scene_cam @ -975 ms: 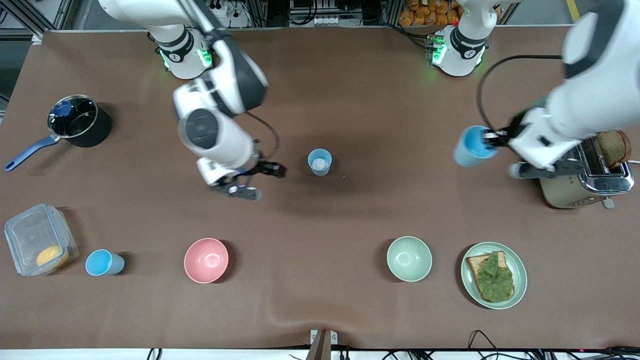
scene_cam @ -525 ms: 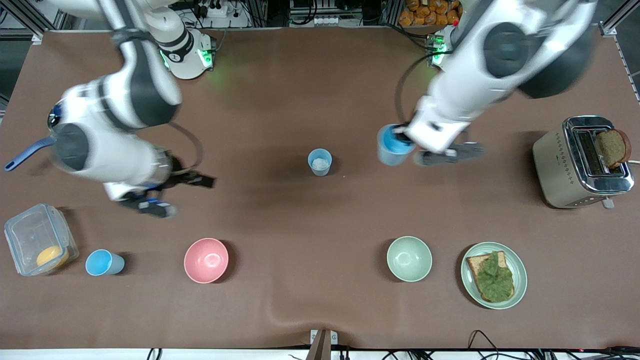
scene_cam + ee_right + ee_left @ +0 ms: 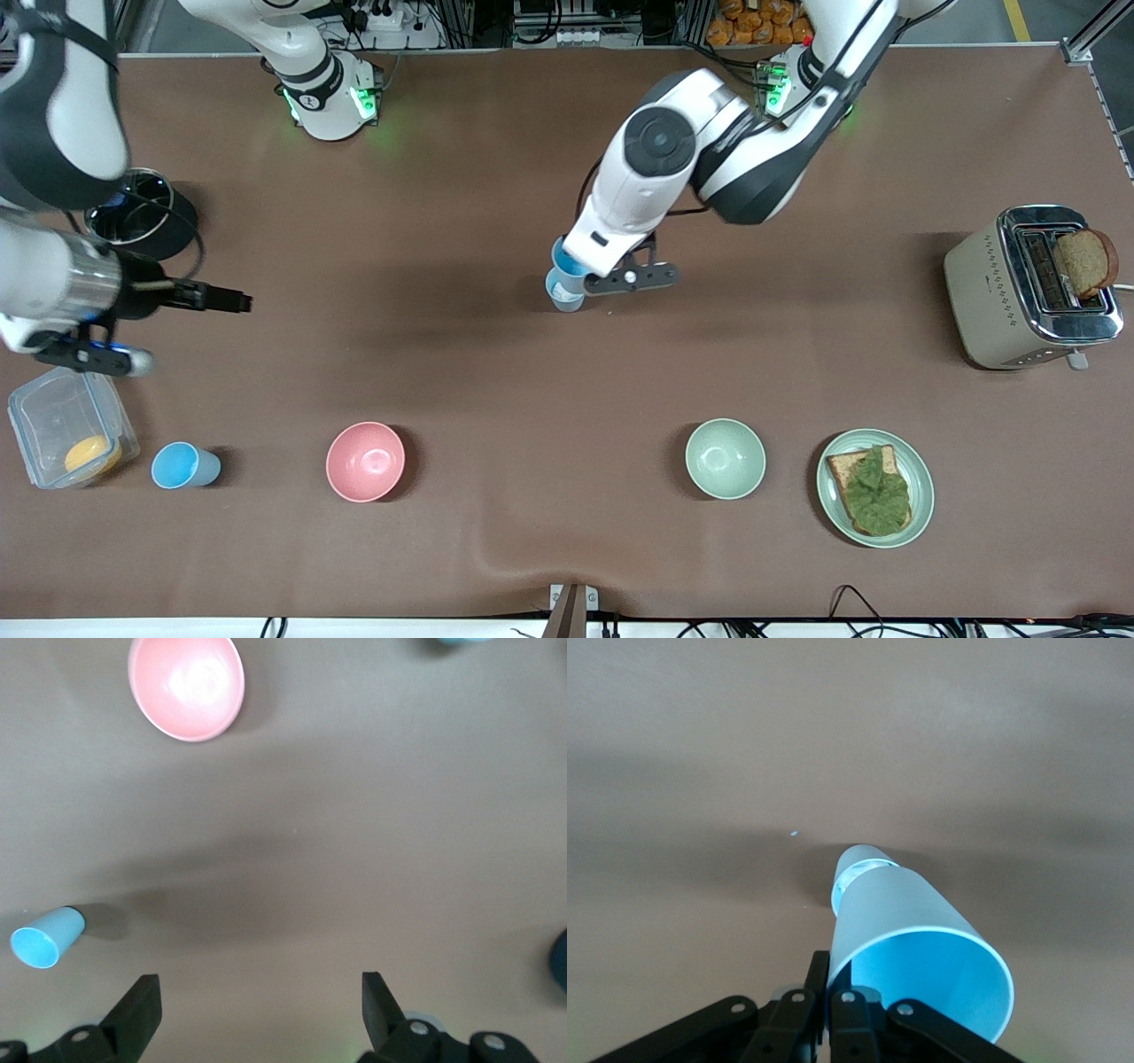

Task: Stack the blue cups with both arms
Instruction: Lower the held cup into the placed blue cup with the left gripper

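The left gripper (image 3: 567, 270) hangs over the middle of the table (image 3: 532, 372), clenched on the rim of a bright sky-blue cup (image 3: 921, 948) — in the left wrist view one finger sits inside the cup wall and one outside it. That held cup is tilted and sits directly above a paler grey-blue cup (image 3: 562, 293) that stands upright on the table; from the wrist camera the held cup's base lines up with the pale cup's whitish mouth, and whether the two touch cannot be told. The right gripper (image 3: 164, 323) is up over the right arm's end of the table, its fingers (image 3: 142, 1010) spread wide and holding nothing, above the ground between a dark saucepan (image 3: 142, 217) and a clear lidded container (image 3: 66, 434). A third blue cup (image 3: 182, 466) stands just beside that container, nearer to the front camera than the saucepan — it also shows in the right wrist view, well apart from the open fingers. A pink bowl (image 3: 365, 461) stands in the same near row, with a green bowl (image 3: 725, 458) toward the left arm's end.
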